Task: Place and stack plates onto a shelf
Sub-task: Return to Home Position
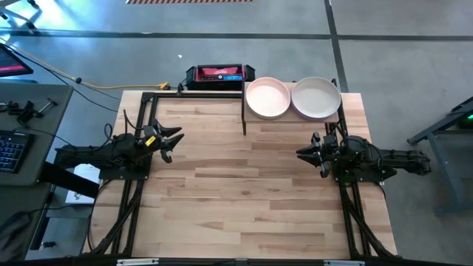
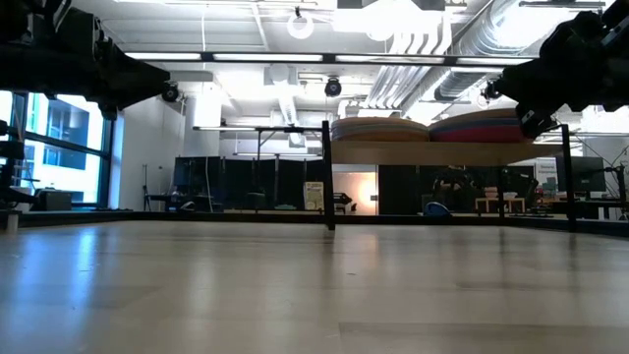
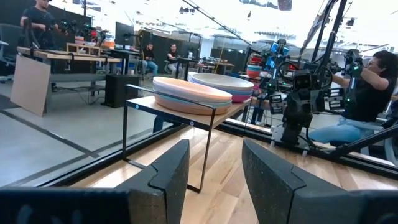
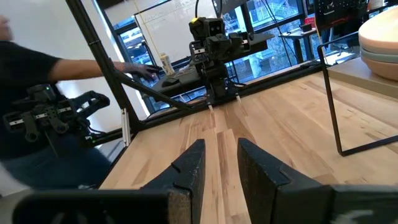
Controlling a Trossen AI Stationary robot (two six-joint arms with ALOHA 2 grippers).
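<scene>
Low: at board height by the near edge of the desk (image 2: pixel 314 285), looking level toward the shelf (image 2: pixel 442 153) at the far edge and the room behind. High: overhead, looking straight down on the whole desk. Left wrist: close behind the left claw (image 3: pixel 214 163), facing the shelf and the right arm (image 3: pixel 298 106) beyond it. Right wrist: close behind the right claw (image 4: pixel 221 155), facing across the desk to the left arm (image 4: pixel 214 50), catching one shelf corner. Shelf shared by all four.

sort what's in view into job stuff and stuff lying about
Job: shelf; pink-topped plate stack; cream-topped plate stack; left gripper and right gripper, both open above the table.
Lying about: red-and-black device behind the table; keyboard on side desk.
</scene>
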